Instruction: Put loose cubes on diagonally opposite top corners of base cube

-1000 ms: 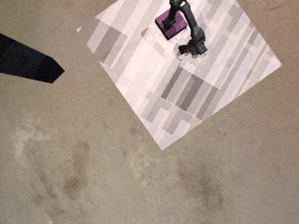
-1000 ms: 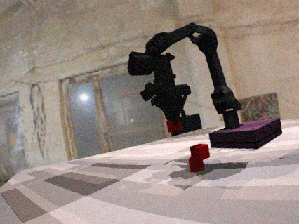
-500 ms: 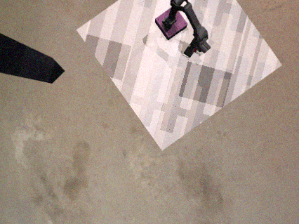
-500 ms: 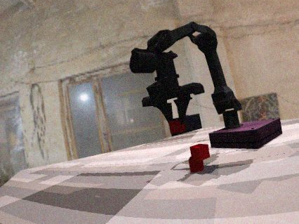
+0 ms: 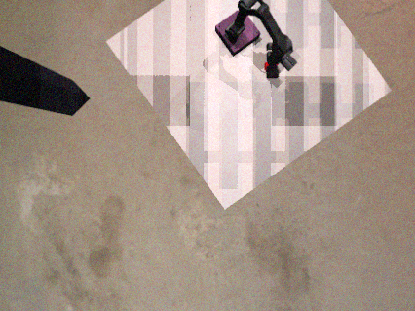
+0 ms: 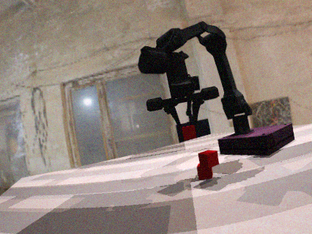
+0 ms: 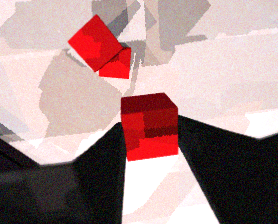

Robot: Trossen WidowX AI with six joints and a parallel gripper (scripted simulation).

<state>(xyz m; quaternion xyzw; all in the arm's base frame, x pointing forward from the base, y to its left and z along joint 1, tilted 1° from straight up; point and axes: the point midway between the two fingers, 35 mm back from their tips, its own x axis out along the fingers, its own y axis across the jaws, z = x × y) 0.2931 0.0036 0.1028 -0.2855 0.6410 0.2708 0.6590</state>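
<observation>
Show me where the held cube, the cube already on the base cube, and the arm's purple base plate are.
held red cube (image 7: 150, 131), wrist view, its front face.
placed red cube (image 6: 209, 158), exterior view, its side face.
purple base plate (image 6: 278, 133), exterior view, its free right end.

Worn plaster walls (image 6: 91, 27), a framed window (image 6: 121, 119), grey-patterned table top (image 6: 110, 203).

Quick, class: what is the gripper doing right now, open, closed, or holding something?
Gripper: closed on a red cube, held between its fingers above the table.
</observation>
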